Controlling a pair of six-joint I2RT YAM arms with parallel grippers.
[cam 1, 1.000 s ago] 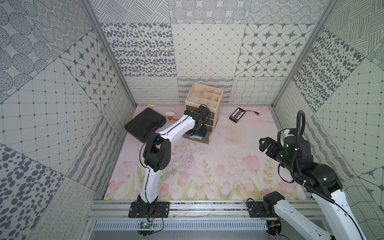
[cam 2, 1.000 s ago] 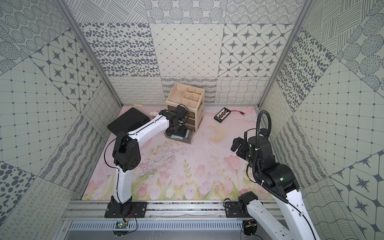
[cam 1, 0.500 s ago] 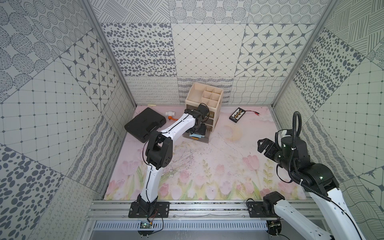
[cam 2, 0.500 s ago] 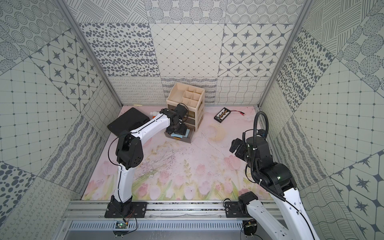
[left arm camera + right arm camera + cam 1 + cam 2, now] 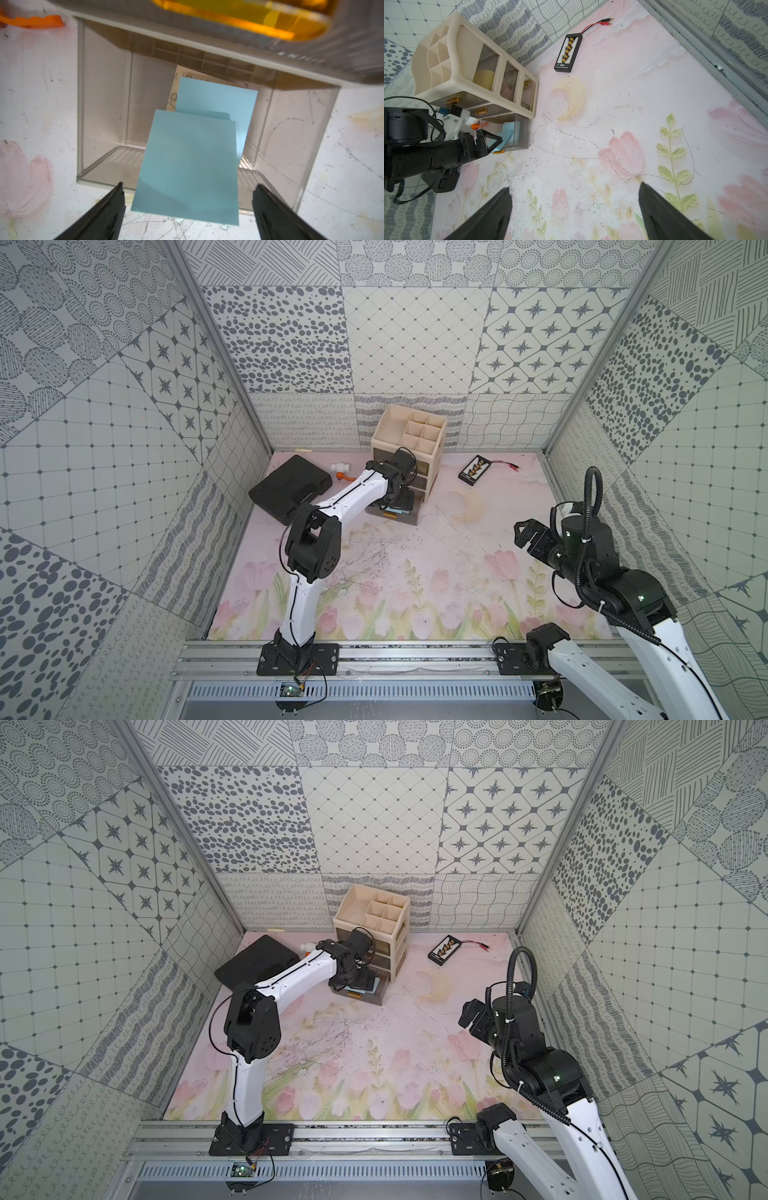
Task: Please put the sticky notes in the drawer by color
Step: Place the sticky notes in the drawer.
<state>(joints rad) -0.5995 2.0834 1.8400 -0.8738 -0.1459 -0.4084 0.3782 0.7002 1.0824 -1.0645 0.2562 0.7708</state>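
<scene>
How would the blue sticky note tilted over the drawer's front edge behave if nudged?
Likely light and floppy: the blue sticky note is a thin sheet, so it may buckle, not slide. Tilted across the drawer rim, it could slip either way.

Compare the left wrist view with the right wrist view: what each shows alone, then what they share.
Left wrist only: a printed paper peeking from under the far blue note. Right wrist only: the open right gripper, the charging board, the organizer's top compartments. Both: the open left gripper at the pulled-out bottom drawer, which holds light blue sticky notes.
</scene>
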